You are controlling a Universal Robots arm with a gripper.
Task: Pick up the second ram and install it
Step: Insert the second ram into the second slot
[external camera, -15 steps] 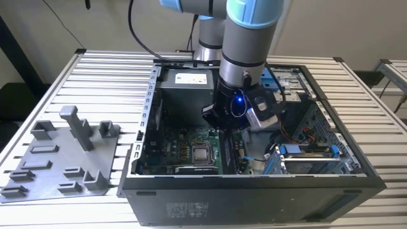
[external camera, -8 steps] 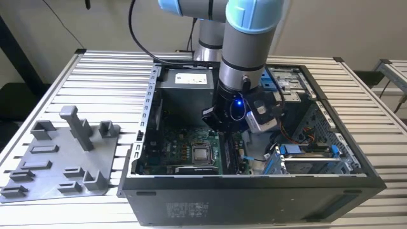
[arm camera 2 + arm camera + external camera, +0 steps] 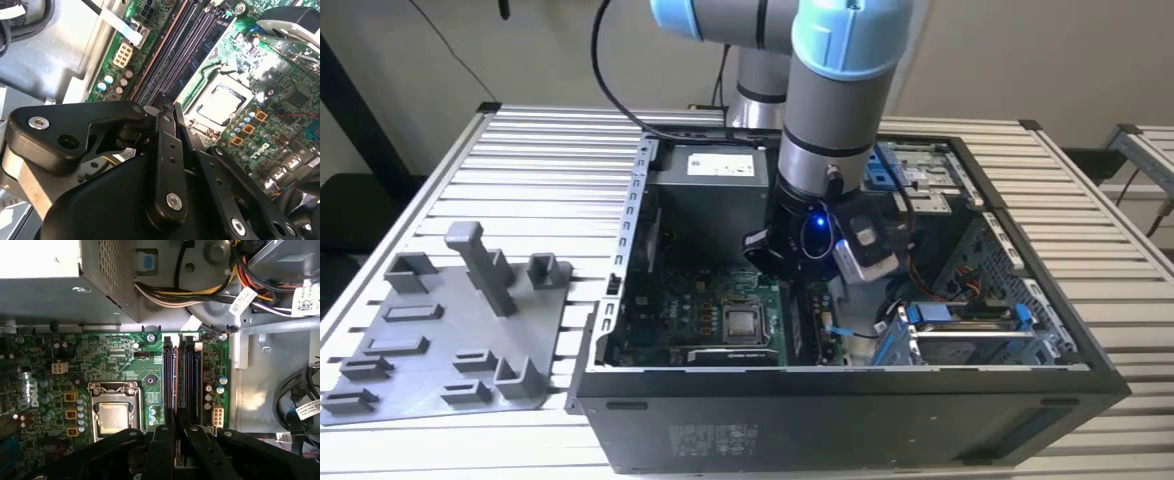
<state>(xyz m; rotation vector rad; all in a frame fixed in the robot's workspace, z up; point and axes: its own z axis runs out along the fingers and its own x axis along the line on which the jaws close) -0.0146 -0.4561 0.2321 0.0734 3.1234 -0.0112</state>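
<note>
**Tool low over the memory slots inside the open computer case**

In the exterior view the arm (image 3: 834,100) reaches straight down into the open computer case (image 3: 854,420), which lies on its side on the slatted table (image 3: 494,150). The tool (image 3: 790,262) hangs just above the green motherboard (image 3: 707,310), close to the square processor socket (image 3: 744,322) on the side toward the exterior view's right.

In both wrist views the black tool (image 3: 178,432) (image 3: 162,107) points at the row of long, dark memory slots (image 3: 180,380) (image 3: 185,45), and its tip lines up with the gap running between them. The slots lie just beside the processor socket (image 3: 112,415) (image 3: 220,102), between it and the edge of the motherboard (image 3: 115,355).

The tool is nearly closed, and it most likely has hold of something. I cannot tell whether the second ram sits at the tool's tip or already in one of the slots; any strip there would be seen edge-on against the dark slots.

Beyond the slots, the first wrist view shows the grey power supply box (image 3: 50,290) and a bundle of coloured cables (image 3: 200,290). In the exterior view a grey fixture tray (image 3: 427,340) lies on the table, well apart from the tool at the exterior view's left, and light-blue drive-bay clips (image 3: 961,315) sit in the case at its right.
</note>
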